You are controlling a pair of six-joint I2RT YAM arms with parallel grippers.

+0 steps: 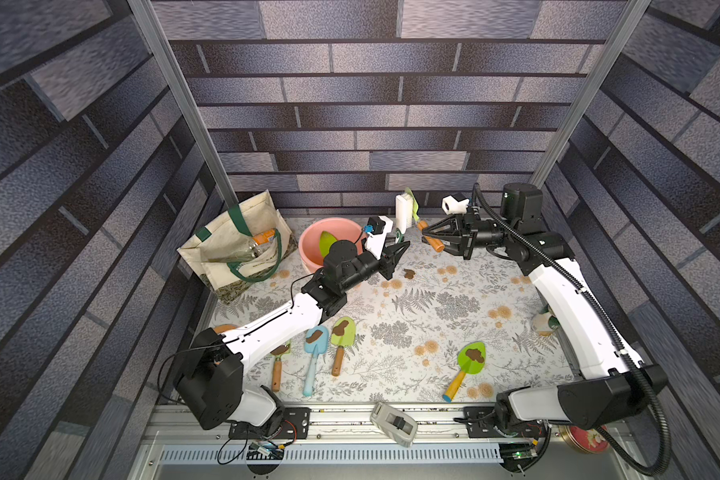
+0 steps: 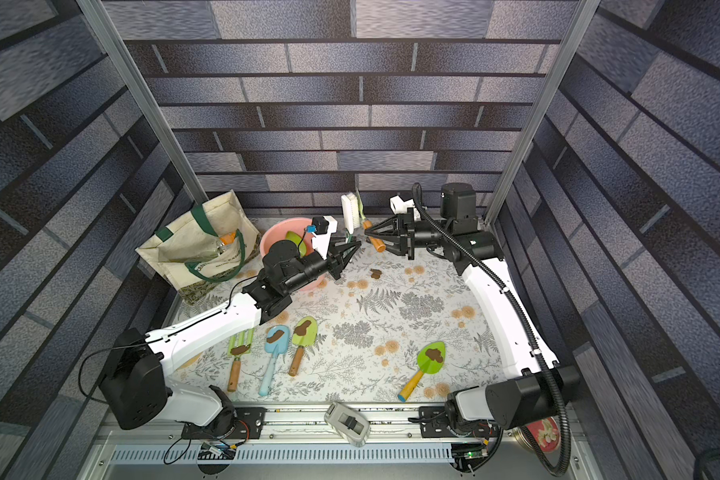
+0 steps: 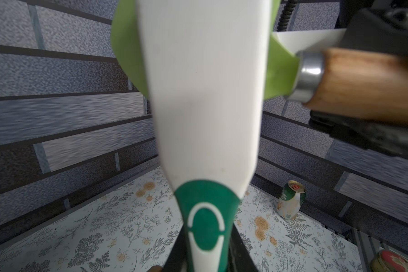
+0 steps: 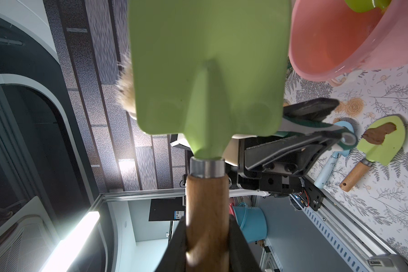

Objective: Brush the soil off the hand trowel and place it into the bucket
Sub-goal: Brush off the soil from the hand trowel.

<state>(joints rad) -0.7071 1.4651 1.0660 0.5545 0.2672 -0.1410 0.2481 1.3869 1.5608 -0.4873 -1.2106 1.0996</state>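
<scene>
Trowel (image 1: 422, 226): wooden handle clamped in right gripper (image 1: 427, 237), raised above the table's far edge, right of bucket (image 1: 306, 245). Left gripper (image 1: 399, 246) clamped on brush (image 1: 403, 212), bristles against the blade. Brushed face hidden. Long axis steep, blade tip up.

Grips a white brush (image 2: 347, 216) by its green handle in the left gripper (image 2: 350, 246), head up. Clamps the wooden handle of a green trowel (image 2: 379, 245) in the right gripper (image 2: 371, 237), blade raised just beside the brush head. Shows a pink bucket (image 2: 277, 232) behind the left arm, second trowel (image 2: 295, 243) inside. Shows one soil blob (image 2: 376, 273) loose on the cloth (image 2: 391, 374). Shows, near the front, a fork (image 2: 238, 351), blue trowel (image 2: 276, 338), short green trowel (image 2: 303, 332) and yellow-handled trowel (image 2: 431, 357), all soiled.
</scene>
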